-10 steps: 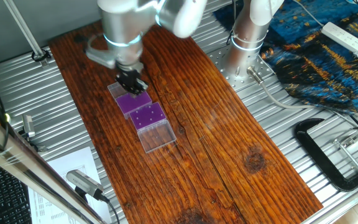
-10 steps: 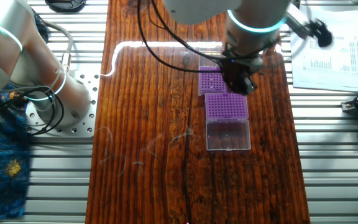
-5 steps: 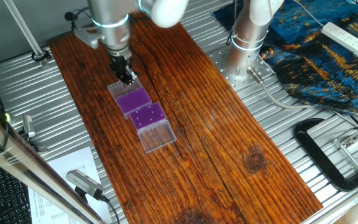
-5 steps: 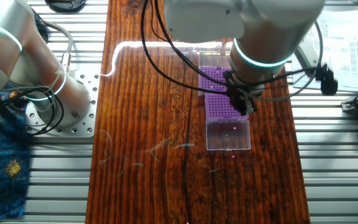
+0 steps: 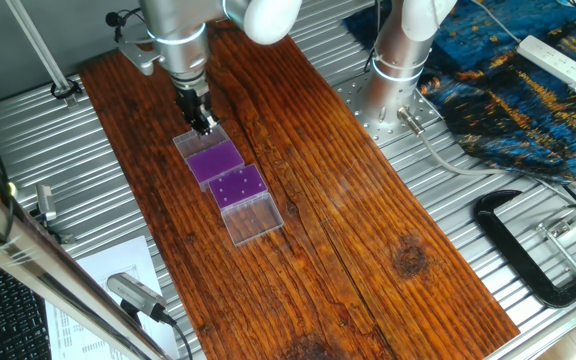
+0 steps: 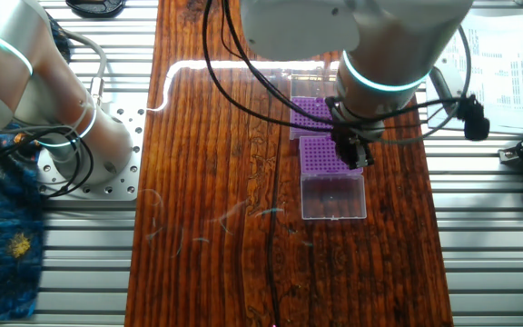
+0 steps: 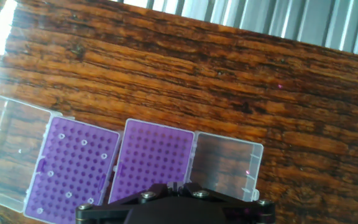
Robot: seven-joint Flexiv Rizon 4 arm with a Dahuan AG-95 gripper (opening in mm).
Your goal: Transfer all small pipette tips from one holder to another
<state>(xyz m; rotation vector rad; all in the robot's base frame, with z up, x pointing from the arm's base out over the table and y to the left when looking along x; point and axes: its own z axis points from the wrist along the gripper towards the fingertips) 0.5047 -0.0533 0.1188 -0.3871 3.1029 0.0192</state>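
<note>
Two purple racks lie end to end on the wooden table, each with its clear lid folded open. Small pipette tips (image 7: pixel 84 143) show as white dots in the left rack (image 7: pixel 73 168), which is the nearer rack (image 5: pixel 239 186) in one fixed view. The other rack (image 7: pixel 155 155) shows only empty holes. My gripper (image 5: pixel 202 122) hangs above the far rack's (image 5: pixel 214 160) back edge and its lid (image 5: pixel 190 142). In the hand view the fingertips (image 7: pixel 176 186) meet, shut. Whether a tip sits between them is hidden.
The wooden board (image 5: pixel 348 200) lies on a ribbed metal bench. A second arm's base (image 5: pixel 393 90) stands at the back right, with a black clamp (image 5: pixel 528 250) to the right. Printed paper (image 5: pixel 108 290) lies at the front left, and a power strip (image 5: pixel 553 58) rests on blue cloth.
Over the last second my hand shifted level above the far rack and the wrist turned. In the last half second it has barely moved.
</note>
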